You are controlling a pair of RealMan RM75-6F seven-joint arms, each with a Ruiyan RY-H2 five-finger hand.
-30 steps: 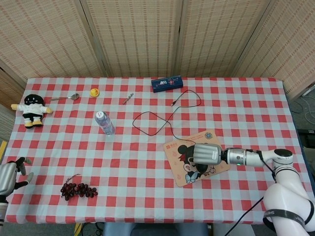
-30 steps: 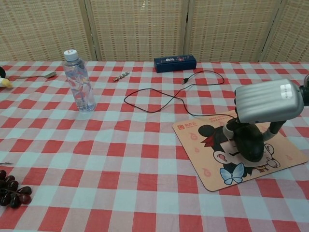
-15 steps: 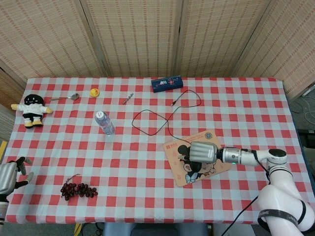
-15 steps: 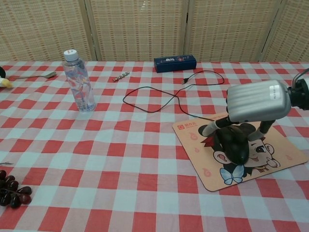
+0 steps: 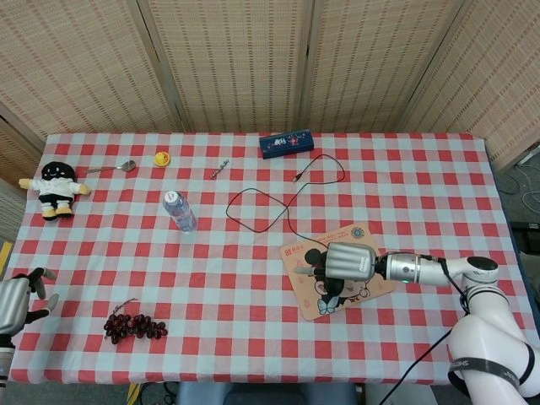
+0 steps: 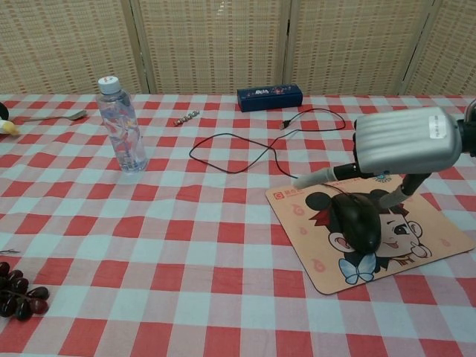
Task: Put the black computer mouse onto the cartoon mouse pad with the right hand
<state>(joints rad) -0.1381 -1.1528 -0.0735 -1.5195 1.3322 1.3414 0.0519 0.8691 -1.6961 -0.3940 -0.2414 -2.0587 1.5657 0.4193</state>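
Right hand (image 6: 405, 141): fingers spread apart, raised just above the black computer mouse (image 6: 355, 222), holding nothing; no contact was discernible. Mouse: lay directly beneath the hand, resting on the cartoon mouse pad (image 6: 439, 238), its cable (image 6: 245, 165) trailing away behind the hand. Left hand (image 5: 15, 302): fingers parted, holding nothing, far across the table.

The right hand (image 6: 401, 145) has let go and lifted off the black mouse (image 6: 355, 222), fingers spread.
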